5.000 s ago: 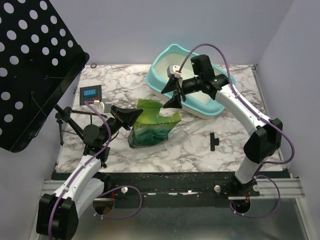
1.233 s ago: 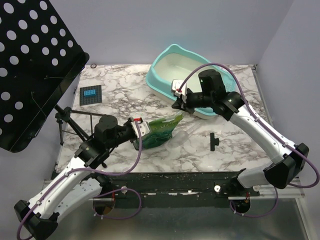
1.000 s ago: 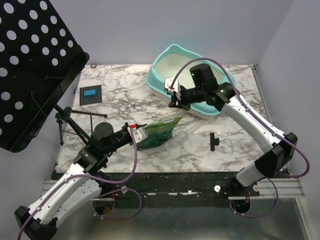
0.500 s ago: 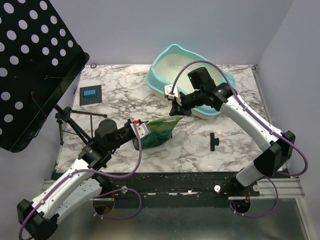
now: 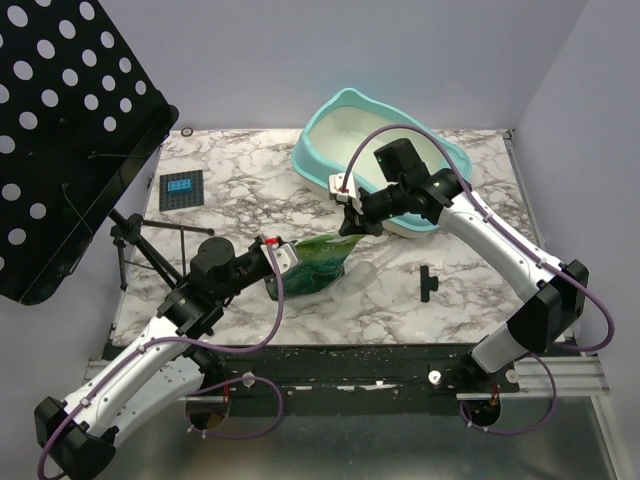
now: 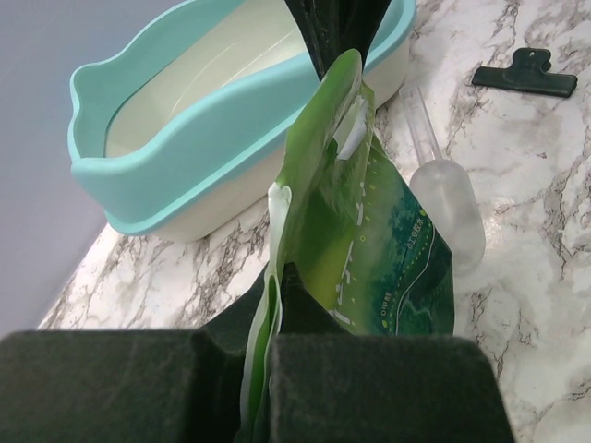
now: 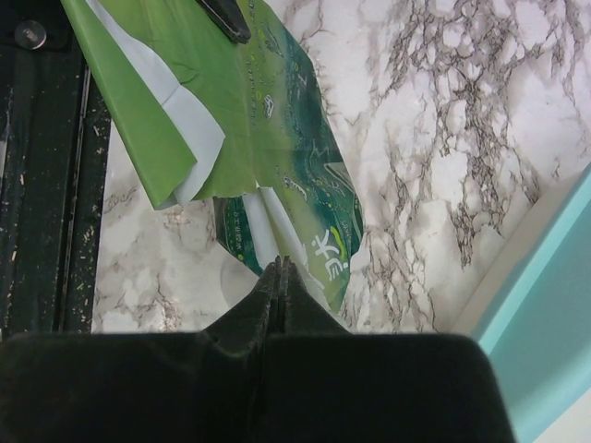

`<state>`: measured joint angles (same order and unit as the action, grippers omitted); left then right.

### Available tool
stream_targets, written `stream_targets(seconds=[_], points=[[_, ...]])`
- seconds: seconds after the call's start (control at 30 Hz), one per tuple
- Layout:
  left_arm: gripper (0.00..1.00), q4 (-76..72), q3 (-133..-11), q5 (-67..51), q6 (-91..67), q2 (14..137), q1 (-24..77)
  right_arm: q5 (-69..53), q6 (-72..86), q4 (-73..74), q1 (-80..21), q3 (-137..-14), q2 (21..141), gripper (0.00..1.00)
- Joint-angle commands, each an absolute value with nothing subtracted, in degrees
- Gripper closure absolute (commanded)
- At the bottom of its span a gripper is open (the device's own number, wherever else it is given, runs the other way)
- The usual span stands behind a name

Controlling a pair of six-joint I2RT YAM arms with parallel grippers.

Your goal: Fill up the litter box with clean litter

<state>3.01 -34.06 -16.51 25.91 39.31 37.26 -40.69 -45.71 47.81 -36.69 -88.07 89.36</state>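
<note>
The turquoise litter box [image 5: 318,150] stands at the back right, its cream-white inside bare; it also shows in the left wrist view [image 6: 194,152]. No clean litter is in view. A crinkly green bag [image 5: 318,262] hangs between both arms in front of the box. My left gripper [image 5: 277,262] is shut on the bag's near edge [image 6: 369,240]. My right gripper [image 5: 350,222] is shut on the bag's far top corner [image 7: 249,111], pinching it at the fingertips [image 7: 280,265].
A clear plastic scoop [image 5: 366,270] lies on the marble just right of the bag. A black clip [image 5: 430,283] lies further right. A blue device [image 5: 181,190], a small tripod [image 5: 150,240] and a black perforated stand [image 5: 70,130] fill the left side.
My right gripper has come down and toward the bag from beside the box rim. The left arm has shifted slightly right with the bag's edge.
</note>
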Motion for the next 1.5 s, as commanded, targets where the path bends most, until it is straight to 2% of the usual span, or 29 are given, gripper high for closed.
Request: stream_targets(seconds=[0.0,0.8,1.33,1.47], points=[[1.00,1.50,-34.72,-16.87,24.96,39.29,37.71,-42.54,-45.97,47.29,-37.00,-88.42,90.97,1.00],[1.00,0.26,-35.16,-14.68,23.47,38.85,37.71,-41.58,-45.09,42.98,-38.41,-84.38,93.16,1.00],[1.00,-5.71,-33.14,-9.76,22.94,36.48,37.71,-42.71,-46.32,58.00,-41.66,-95.79,103.44,1.00],[1.00,-6.33,-32.70,-8.88,23.20,35.69,37.71,-42.63,-45.97,58.36,-42.62,-94.05,101.70,1.00]])
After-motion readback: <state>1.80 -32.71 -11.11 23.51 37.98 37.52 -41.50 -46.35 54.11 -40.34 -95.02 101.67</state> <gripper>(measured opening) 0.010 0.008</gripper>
